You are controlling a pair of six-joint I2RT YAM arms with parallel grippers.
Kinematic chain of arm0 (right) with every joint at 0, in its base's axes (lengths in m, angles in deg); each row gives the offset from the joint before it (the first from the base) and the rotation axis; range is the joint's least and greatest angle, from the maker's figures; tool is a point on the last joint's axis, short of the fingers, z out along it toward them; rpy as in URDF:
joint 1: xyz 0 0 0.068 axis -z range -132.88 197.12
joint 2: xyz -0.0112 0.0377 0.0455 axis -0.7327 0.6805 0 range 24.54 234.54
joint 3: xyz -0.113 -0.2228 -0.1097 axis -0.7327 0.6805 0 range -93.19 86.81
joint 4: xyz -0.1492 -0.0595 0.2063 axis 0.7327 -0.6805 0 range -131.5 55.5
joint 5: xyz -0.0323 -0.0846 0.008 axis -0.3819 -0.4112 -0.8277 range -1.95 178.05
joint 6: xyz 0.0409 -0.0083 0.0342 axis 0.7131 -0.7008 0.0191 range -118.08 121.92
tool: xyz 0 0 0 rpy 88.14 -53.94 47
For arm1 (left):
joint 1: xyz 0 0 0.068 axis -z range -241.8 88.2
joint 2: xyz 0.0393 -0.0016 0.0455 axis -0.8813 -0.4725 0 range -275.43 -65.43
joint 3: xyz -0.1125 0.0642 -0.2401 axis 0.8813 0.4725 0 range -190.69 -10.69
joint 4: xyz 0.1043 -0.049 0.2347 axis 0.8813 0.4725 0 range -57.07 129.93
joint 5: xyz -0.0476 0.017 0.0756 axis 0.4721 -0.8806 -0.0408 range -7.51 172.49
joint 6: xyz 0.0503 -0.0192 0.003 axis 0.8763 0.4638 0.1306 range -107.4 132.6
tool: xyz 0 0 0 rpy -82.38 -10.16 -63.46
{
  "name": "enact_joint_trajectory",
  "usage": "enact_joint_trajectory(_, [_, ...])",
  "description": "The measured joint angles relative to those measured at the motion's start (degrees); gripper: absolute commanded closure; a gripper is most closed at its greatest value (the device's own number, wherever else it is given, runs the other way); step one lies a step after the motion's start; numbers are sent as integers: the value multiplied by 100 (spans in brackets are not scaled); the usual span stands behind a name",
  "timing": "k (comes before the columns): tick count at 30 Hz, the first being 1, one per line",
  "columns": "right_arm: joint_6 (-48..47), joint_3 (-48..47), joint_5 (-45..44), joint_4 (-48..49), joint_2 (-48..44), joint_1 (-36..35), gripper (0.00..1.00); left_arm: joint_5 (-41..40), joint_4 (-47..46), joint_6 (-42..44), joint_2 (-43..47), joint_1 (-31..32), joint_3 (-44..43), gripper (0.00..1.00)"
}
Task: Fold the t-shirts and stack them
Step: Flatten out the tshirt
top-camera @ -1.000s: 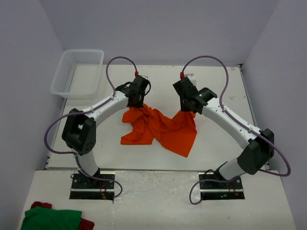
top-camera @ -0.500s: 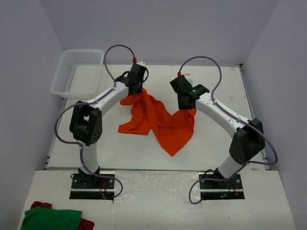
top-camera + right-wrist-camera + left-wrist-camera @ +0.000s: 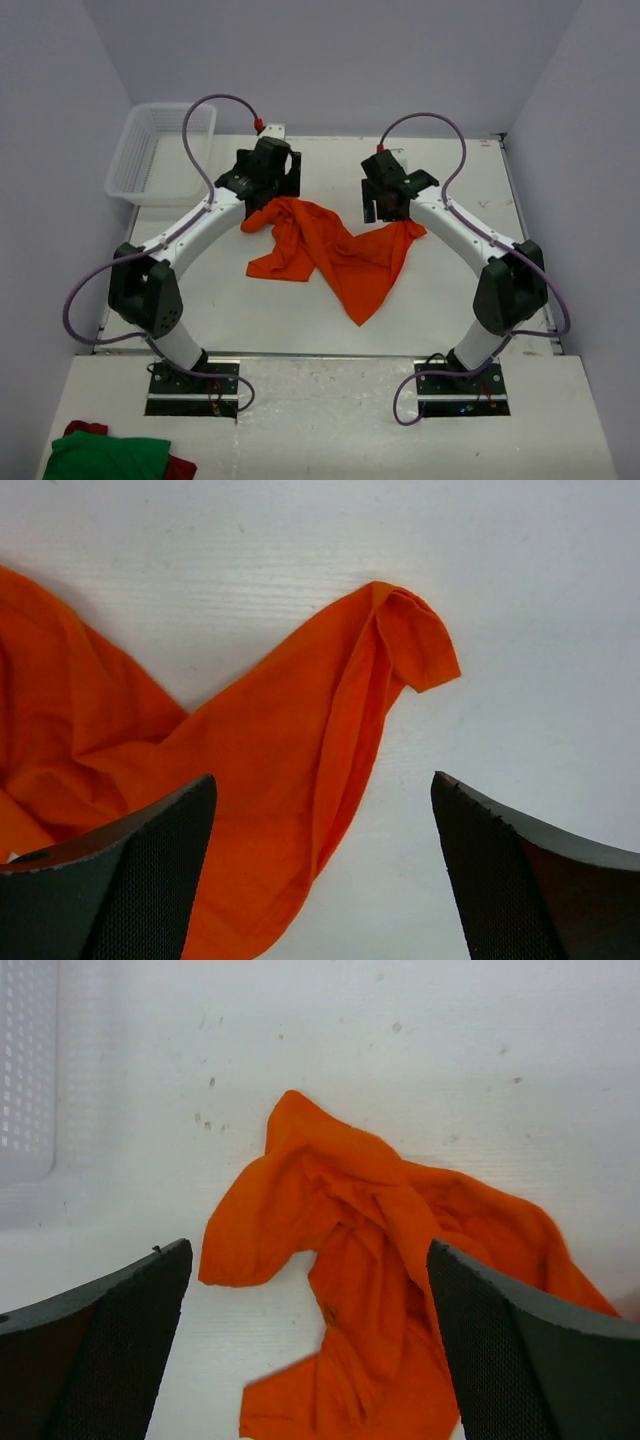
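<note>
The left fingers and right fingers hang open and empty over the crumpled t-shirt, at its 11 and 1 o'clock corners, probably ready to spread it.

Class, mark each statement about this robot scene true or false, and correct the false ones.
1. The orange t-shirt lies crumpled on the table. True.
2. The left gripper has its jaws clamped on the t-shirt. False: its jaws stand open above the fabric and hold nothing.
3. A white basket sits at the table's far left corner. True.
4. The right gripper is lifting a sleeve off the table. False: its jaws are open, and the fabric below them lies flat on the table.
5. A green cloth lies at the near left, apart from the t-shirt. True.
</note>
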Motion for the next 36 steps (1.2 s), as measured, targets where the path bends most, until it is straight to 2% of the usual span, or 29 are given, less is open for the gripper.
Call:
enact_joint_trajectory(3, [-7, 175, -9, 46, -234, 238, 17, -33, -127, -153, 761, 286, 330, 4])
enact_joint_trajectory(7, [-35, 450, -24, 59, -420, 697, 34, -50, -273, -435, 1427, 778, 979, 12])
enact_joint_trajectory(8, [-31, 492, -4, 66, -402, 831, 42, -28, -289, -494, 1515, 876, 1163, 13])
enact_joint_trajectory(10, [-48, 520, 22, 70, -339, 1060, 51, 28, -302, -643, 1622, 1005, 1609, 15])
enact_joint_trajectory(14, [-44, 520, 382, 227, -92, 1515, 50, 105, -192, -826, 1777, 1023, 2374, 15])
enact_joint_trajectory(18, [37, 535, 1071, 422, 188, 1985, 49, 166, -140, -876, 2218, 1025, 2732, 15])
enact_joint_trajectory(25, [262, 809, 1961, 704, 363, 2603, 56, 173, -177, -918, 3112, 1034, 2813, 15])
enact_joint_trajectory(36, [468, 868, 2673, 938, 815, 3045, 62, 240, -166, -918, 3276, 1034, 2844, 14])
